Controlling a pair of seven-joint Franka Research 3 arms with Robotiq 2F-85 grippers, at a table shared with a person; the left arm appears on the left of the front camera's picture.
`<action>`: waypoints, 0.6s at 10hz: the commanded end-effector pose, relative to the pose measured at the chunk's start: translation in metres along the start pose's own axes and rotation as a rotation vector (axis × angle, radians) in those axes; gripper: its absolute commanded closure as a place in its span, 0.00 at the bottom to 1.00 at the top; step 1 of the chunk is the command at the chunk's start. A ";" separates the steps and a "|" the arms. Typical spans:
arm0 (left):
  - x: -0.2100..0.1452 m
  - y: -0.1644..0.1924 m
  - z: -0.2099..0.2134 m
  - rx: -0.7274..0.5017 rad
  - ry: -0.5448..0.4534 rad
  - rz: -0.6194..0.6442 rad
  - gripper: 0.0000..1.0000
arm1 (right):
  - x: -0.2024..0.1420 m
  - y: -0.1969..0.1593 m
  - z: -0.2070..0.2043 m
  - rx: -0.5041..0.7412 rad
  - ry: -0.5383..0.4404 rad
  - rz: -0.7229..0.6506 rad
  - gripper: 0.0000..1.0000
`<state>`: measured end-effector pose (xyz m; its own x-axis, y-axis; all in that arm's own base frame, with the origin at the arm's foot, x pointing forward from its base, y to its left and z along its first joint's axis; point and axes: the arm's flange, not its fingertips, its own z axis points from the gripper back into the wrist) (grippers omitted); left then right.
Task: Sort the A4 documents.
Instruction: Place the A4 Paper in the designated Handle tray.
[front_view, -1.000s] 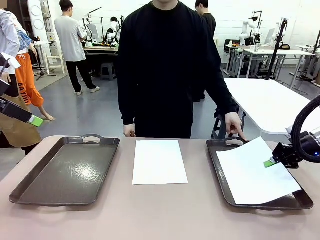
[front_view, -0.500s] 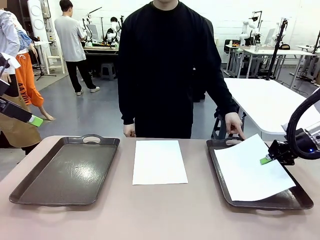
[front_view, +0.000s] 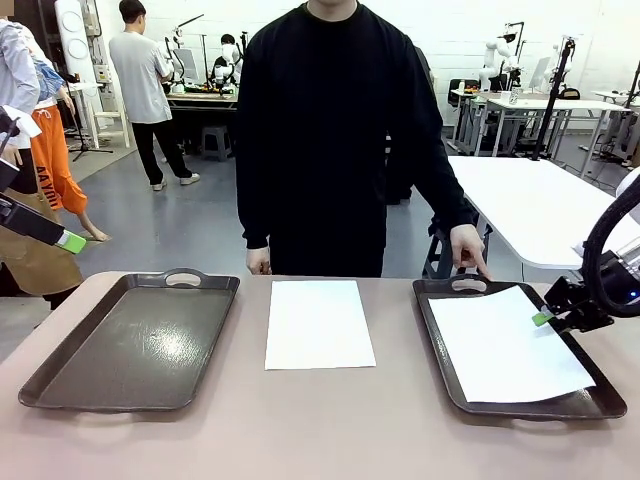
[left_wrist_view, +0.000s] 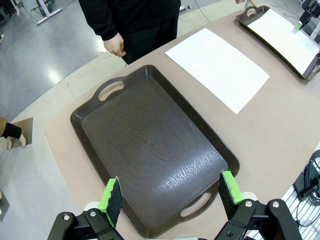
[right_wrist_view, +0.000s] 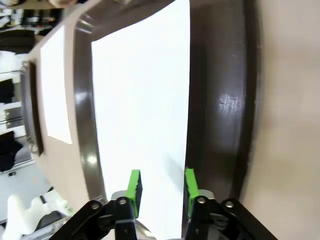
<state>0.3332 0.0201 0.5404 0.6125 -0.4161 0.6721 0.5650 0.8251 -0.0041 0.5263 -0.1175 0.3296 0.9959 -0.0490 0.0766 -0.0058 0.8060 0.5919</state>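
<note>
While my left gripper (left_wrist_view: 170, 186) hung over the near end of the left tray (left_wrist_view: 82, 120), its jaws stood at full width and gripped nothing. That tray held no paper. At near right, my right gripper (right_wrist_view: 161, 182) sat low at the right edge of the first A4 document (front_view: 505, 345), its green pads parted with a clear gap. The sheet showed beneath and between them, and I judged it unclamped, though its right side still curved up. This document rested inside the right tray (front_view: 432, 335), slightly skewed, its near right corner appearing to ride up on the rim. The second A4 document (front_view: 318, 323) lay flat on the bare table (front_view: 300, 435), between the two trays, touching neither and well apart from both grippers. At the far side, a person's hand (front_view: 468, 246) rested its fingertips by the far handle of the right tray.

Progress, as judged: one sheet was placed and one was left to sort. The left tray seemed its likely destination, though I could not confirm that. Picking it up would call for catching the edge of thin paper lying flush on the table.
</note>
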 end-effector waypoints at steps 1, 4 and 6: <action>-0.001 0.002 0.000 -0.001 -0.003 -0.002 0.00 | -0.011 0.013 0.007 -0.142 -0.015 -0.007 0.26; -0.001 0.002 0.000 -0.001 -0.003 -0.002 0.00 | -0.015 0.020 0.027 -0.186 -0.055 -0.002 0.04; -0.001 0.002 0.000 -0.001 -0.003 -0.002 0.00 | -0.018 0.023 0.027 -0.172 -0.066 -0.029 0.00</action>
<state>0.3332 0.0201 0.5404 0.6125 -0.4161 0.6721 0.5650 0.8251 -0.0041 0.5112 -0.1223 0.3687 0.9888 -0.0728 0.1306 0.0052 0.8897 0.4565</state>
